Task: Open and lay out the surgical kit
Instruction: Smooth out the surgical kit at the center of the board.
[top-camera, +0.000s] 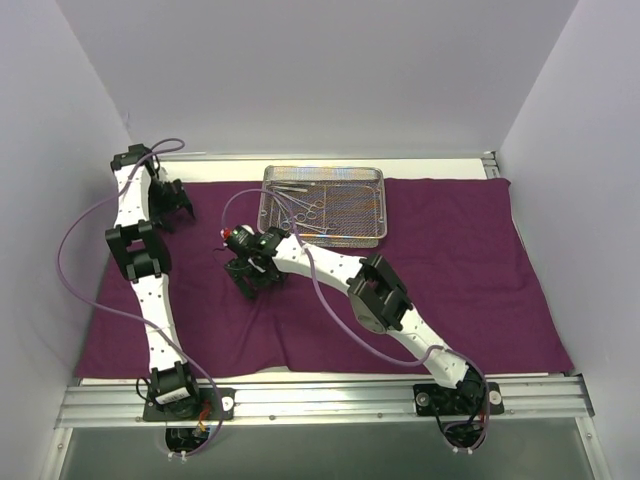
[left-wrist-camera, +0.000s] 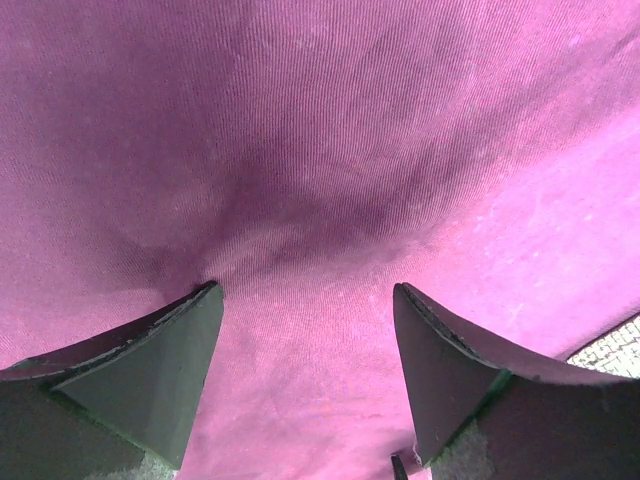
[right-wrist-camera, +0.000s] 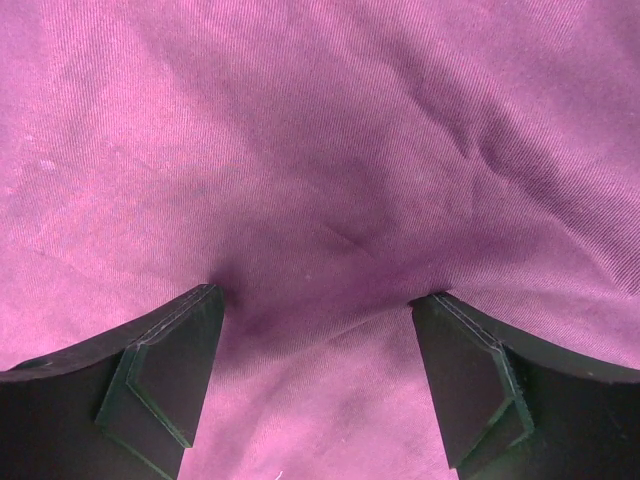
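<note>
Gaping empty, left fingers (left-wrist-camera: 150, 380) and right fingers (right-wrist-camera: 160, 385) hang over cloth (top-camera: 450, 290) beside tray (top-camera: 355, 200).

Matt purple cloth wrap (top-camera: 450, 280) w/ fine ribbing (faint creases); tray (top-camera: 355, 205) = shiny wire-mesh metal.

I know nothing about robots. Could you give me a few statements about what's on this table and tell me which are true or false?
1. The purple cloth lies spread out flat. True.
2. The wire tray sits at the near edge of the cloth. False: it sits at the far edge.
3. The metal tools lie inside the tray. True.
4. The right gripper holds a pair of scissors. False: it is open and empty over bare cloth.
5. The left gripper is shut. False: it is open over bare cloth.
</note>
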